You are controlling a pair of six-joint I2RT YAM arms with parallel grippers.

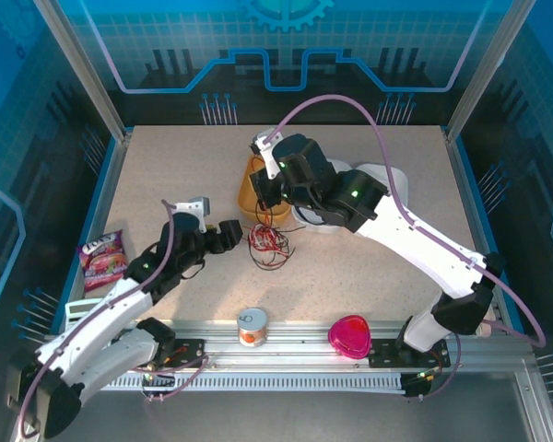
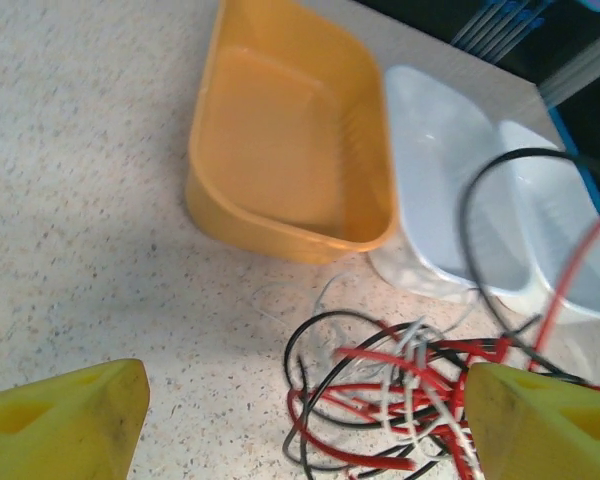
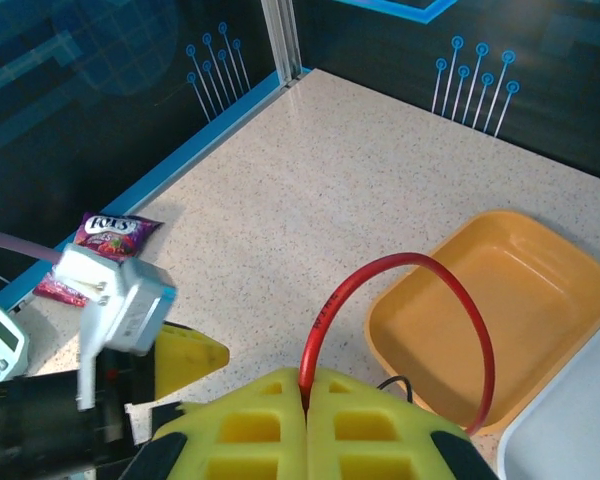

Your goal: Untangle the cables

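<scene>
Red, black, white cables (image 2: 380,392) tangled heap | left tool (image 2: 305,420) released | right tool (image 3: 305,388) clenching red cable (image 3: 405,257)

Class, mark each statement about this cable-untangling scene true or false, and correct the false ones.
1. The right gripper is shut on a red cable. True.
2. The left gripper is shut. False: its jaws stand wide apart, gripping nothing.
3. The tangle of cables lies inside the orange tray. False: the tangle lies on the table, beside the tray.
4. A candy bag lies near the table's left edge. True.
</scene>
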